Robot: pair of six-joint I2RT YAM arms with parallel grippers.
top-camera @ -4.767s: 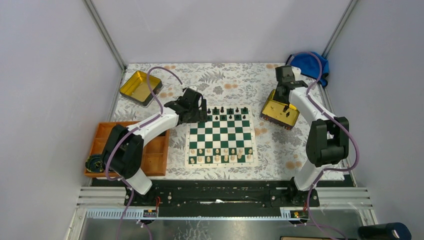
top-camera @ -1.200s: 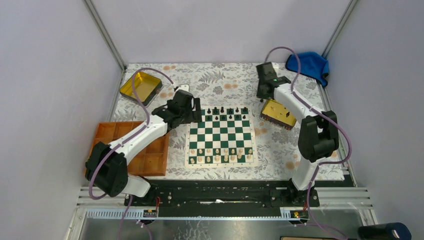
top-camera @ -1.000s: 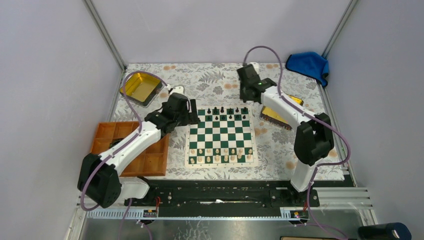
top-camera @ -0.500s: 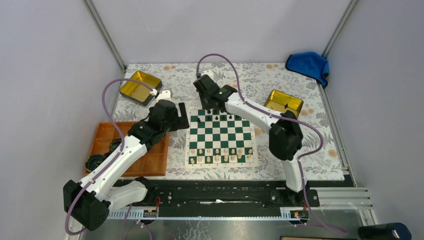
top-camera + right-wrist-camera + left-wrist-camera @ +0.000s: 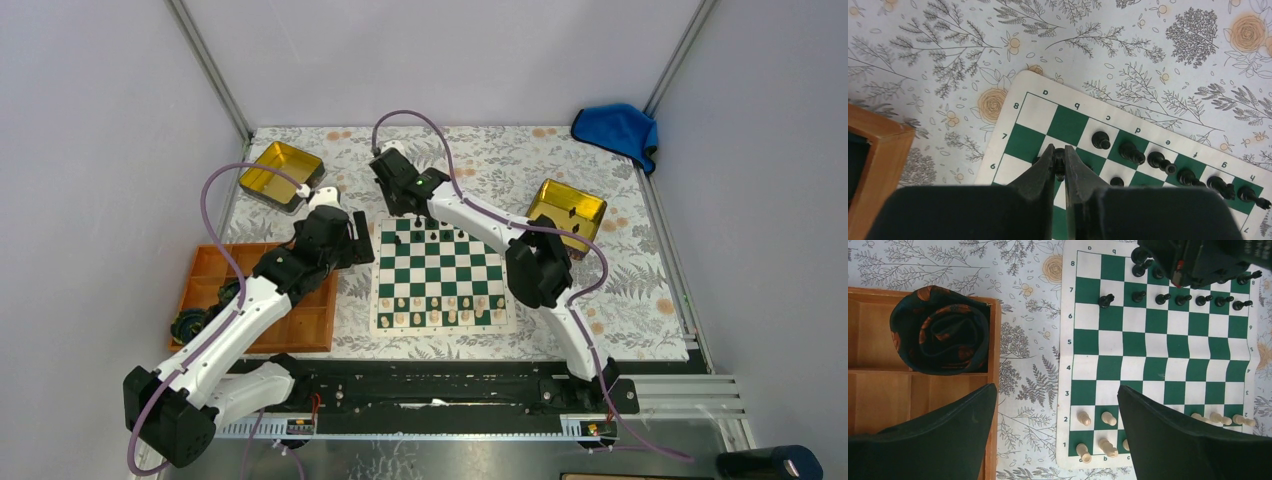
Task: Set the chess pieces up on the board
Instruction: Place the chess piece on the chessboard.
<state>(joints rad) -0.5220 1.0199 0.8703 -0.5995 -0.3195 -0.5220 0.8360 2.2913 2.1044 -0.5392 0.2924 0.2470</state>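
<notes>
Tray (image 5: 993,367) w/ dark roll (image 5: 940,330) inside (nr board (image 5: 1158,355)).

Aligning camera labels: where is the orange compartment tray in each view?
Top external: orange compartment tray at the left, beside the chessboard.
Left wrist: tray fills the left side, a dark rolled cloth in one compartment.
Right wrist: only a tray corner, at the left edge.
Shared landmark: the chessboard's a8 square, far-left in top external, top-centre in left wrist, centre in right wrist.
</notes>
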